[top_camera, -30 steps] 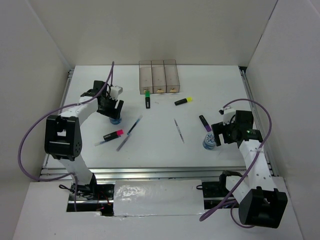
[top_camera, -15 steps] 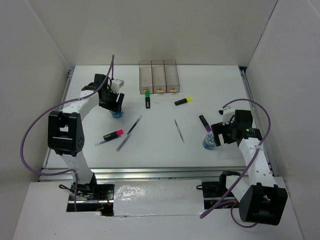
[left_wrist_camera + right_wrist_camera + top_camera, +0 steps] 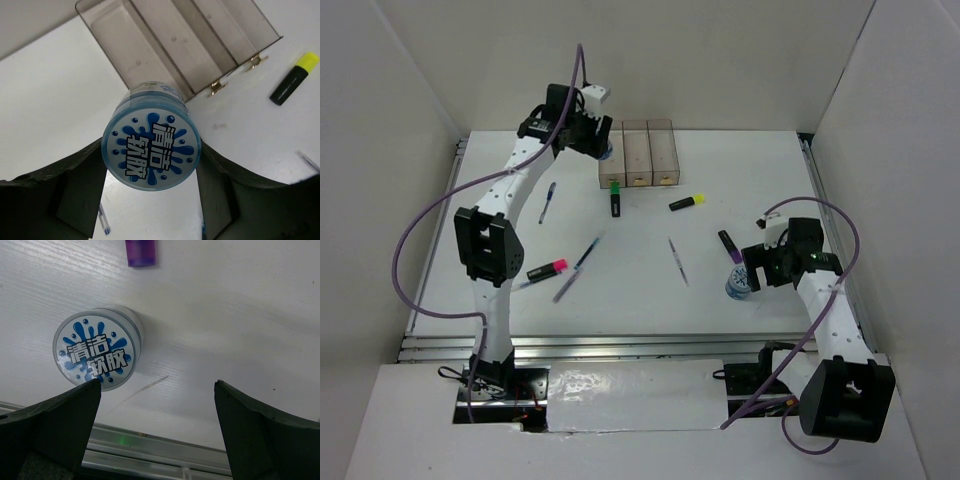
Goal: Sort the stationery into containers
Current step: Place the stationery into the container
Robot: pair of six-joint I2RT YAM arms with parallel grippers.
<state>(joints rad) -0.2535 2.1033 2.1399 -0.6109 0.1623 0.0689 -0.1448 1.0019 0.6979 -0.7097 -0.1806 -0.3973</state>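
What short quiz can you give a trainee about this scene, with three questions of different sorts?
1. True or false: the left jaws hold a tub of cleaning gel close to the boxes.
2. Which cap colour has the highlighter nearest the boxes? A pink, B green, C purple.
3. Fill the gap: the right jaws stand ____ near the other tub of cleaning gel.
Key: 1 true; 2 B; 3 open.
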